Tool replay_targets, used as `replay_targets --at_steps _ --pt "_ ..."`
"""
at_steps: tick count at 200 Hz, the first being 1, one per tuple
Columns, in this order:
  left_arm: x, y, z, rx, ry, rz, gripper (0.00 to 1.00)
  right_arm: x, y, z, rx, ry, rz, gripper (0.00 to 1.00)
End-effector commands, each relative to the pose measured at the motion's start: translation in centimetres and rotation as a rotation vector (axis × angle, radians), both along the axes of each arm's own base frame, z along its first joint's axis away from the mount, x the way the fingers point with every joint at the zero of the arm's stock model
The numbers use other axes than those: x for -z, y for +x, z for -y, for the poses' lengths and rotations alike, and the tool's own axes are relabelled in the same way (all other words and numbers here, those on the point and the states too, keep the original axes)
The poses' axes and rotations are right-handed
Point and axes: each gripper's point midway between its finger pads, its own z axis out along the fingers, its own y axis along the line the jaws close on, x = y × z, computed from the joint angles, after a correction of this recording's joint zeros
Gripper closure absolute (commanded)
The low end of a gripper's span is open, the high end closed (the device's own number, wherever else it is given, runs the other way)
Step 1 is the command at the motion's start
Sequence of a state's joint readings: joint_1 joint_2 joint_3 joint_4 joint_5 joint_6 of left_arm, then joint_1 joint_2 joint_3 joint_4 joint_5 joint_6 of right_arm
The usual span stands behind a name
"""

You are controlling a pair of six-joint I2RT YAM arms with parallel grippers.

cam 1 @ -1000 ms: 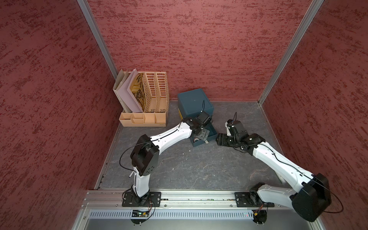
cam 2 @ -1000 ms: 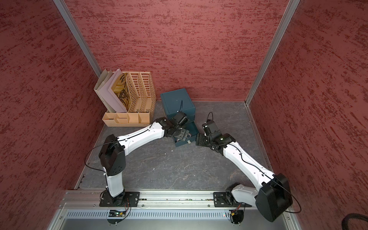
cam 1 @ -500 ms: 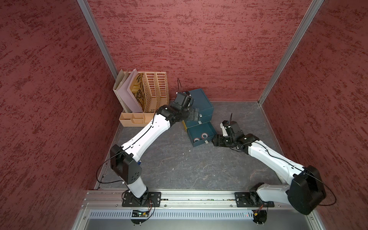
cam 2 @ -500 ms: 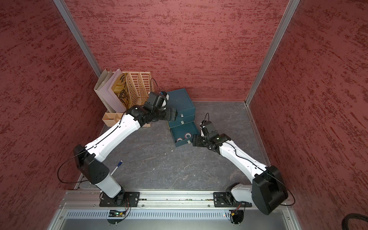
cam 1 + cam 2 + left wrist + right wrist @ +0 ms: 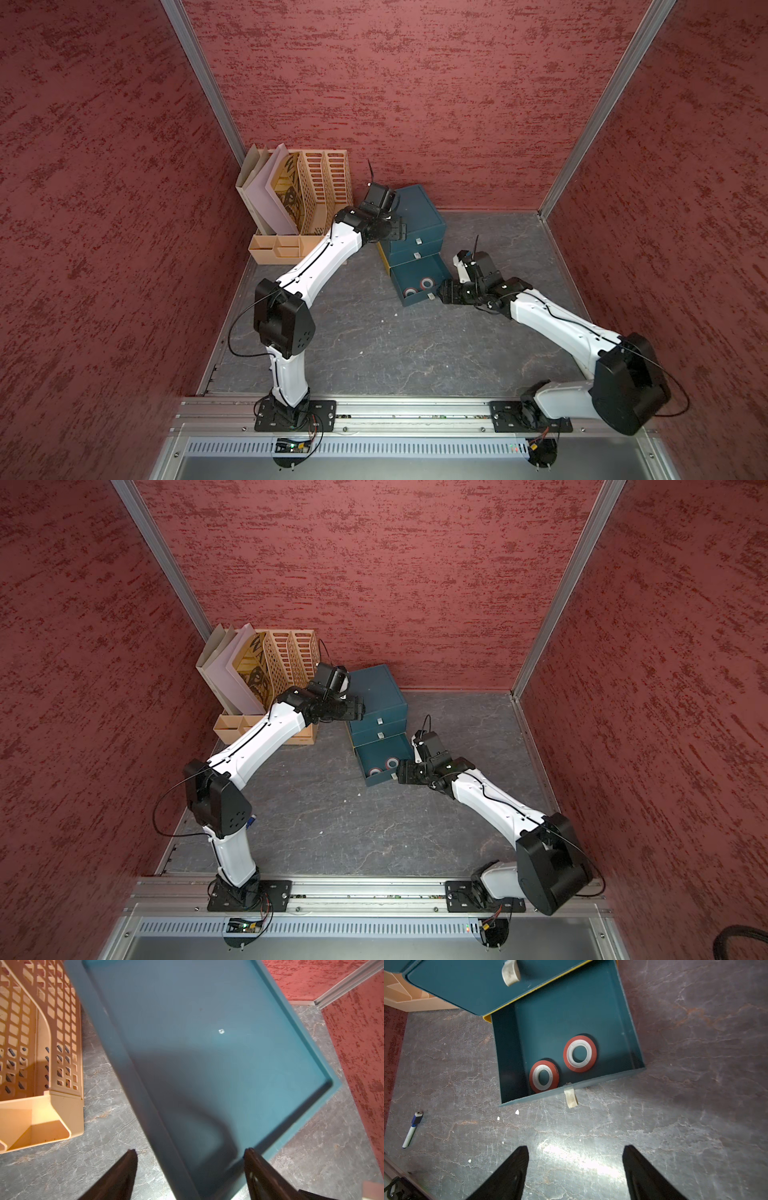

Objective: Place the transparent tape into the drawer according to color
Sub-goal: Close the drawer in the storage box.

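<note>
We find both red rolls (image 5: 580,1044) flat in the open bottom drawer (image 5: 506,1053), its tab (image 5: 571,1098) straight ahead of our nearer right gripper (image 5: 575,1147), spread and empty like the left gripper (image 5: 190,1149) over the cabinet (image 5: 207,1043).

The left tool (image 5: 190,1150) hangs with its two dark fingers (image 5: 122,1174) spread wide above the near edge of the teal drawer unit (image 5: 207,1053), whose recessed top bears a white speck (image 5: 221,1031). A beige perforated file organizer (image 5: 41,1043) stands beside it on the grey marbled desk (image 5: 104,1095).
</note>
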State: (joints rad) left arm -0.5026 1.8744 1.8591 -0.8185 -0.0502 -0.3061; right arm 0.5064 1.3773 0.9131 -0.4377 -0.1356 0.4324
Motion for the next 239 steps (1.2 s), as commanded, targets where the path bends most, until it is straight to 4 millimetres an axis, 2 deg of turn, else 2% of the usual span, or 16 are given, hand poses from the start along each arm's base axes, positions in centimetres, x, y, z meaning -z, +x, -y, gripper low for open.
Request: replay_targets --at_steps 1,23,30,42,82,112,170,209,239 --pt "-0.1 0.1 -0.6 -0.014 0.012 -0.002 0.2 0.3 0.4 -1.6 -0.05 0.02 0.029 0.23" --pt "0.2 0.0 -0.8 -0.013 0.018 -0.01 0.21 1.4 0.4 -2.8 -0.088 0.003 0.039 0.26" --pt "0.4 0.0 -0.8 -0.011 0.019 -0.014 0.23 2.4 0.4 -3.0 -0.093 -0.012 0.024 0.28" --pt "0.4 -0.1 -0.8 -0.01 0.02 -0.02 0.25 3.1 0.5 -3.3 -0.097 -0.024 0.028 0.34" --pt "0.8 -0.2 -0.9 -0.003 0.022 -0.035 0.3 4.3 0.5 -4.0 -0.113 -0.068 0.045 0.54" --pt "1.1 -0.2 -0.9 -0.002 0.015 -0.045 0.33 5.2 0.6 -4.4 -0.122 -0.099 0.064 0.64" --pt "1.2 -0.5 -0.9 0.007 0.013 -0.056 0.34 5.9 2.2 -4.8 -0.095 -0.138 0.16 0.67" --pt "1.3 -0.6 -0.9 0.015 0.017 -0.062 0.34 4.6 4.2 -5.2 -0.054 -0.119 0.265 0.67" --pt "1.4 -0.7 -0.8 0.024 0.016 -0.069 0.34 3.9 5.9 -6.3 -0.05 -0.112 0.302 0.67"
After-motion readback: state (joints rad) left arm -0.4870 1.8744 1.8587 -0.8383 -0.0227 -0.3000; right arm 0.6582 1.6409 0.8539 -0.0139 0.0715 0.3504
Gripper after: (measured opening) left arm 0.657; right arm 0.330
